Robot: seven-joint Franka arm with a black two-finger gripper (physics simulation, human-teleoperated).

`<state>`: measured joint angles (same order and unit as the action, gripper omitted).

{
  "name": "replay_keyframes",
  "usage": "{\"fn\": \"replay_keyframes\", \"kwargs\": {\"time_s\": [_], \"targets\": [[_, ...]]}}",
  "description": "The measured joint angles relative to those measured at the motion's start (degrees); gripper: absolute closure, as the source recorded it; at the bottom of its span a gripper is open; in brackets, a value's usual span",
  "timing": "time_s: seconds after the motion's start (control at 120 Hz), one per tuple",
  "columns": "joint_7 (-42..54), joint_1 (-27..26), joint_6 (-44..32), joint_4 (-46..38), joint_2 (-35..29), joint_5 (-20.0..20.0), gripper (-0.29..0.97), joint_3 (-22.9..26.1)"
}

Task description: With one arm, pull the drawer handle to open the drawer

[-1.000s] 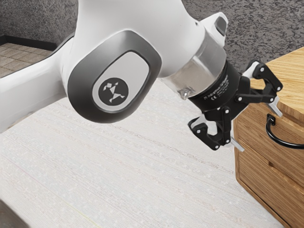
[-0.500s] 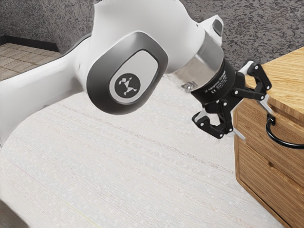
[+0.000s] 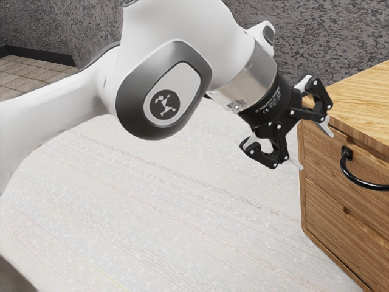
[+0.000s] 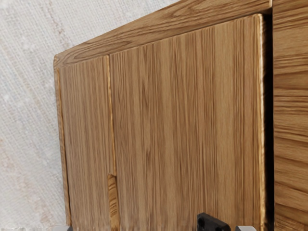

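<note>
– What's taking up the room here?
– Mostly the pale counter [image 3: 152, 213]. The big white arm [image 3: 164, 73] is reaching across it from the exterior view's left, toward a wooden cabinet [image 3: 364, 91] sitting at the right edge.
– And the drawer?
– The top drawer [image 3: 325, 159] is looking flush with the one beneath it, with its front facing out toward the arm.
– Is the gripper holding anything?
– No. The gripper [image 3: 311, 147] is hovering at the cabinet's near corner with its fingers spread wide, grasping nothing.
– Where's the handle?
– The black handle [image 3: 360, 174] is lying level along the top drawer's front. Its long axis is running side to side and its bow is pointing outward. It's sitting near the gripper but apart from it.
</note>
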<state>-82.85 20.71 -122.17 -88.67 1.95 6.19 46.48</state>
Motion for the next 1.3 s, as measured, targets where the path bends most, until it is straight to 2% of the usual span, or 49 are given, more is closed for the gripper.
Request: {"fn": "replay_keyframes", "kwargs": {"time_s": [0.167, 0.25, 0.458, 0.65, 1.3], "targets": [[-0.07, -7.09, -0.06, 0.05, 0.92, -0.08, 0.27, -0.34], [-0.1, -9.02, -0.12, 0.05, 0.97, -0.06, 0.27, -1.22], [-0.14, -5.92, -0.24, 0.06, 2.85, -0.08, 0.27, -1.69], [-0.16, -6.61, -0.3, 0.05, 4.38, -0.18, 0.27, -1.66], [-0.3, -6.01, 0.08, -1.29, 0.67, -0.17, 0.37, -2.44]]}}
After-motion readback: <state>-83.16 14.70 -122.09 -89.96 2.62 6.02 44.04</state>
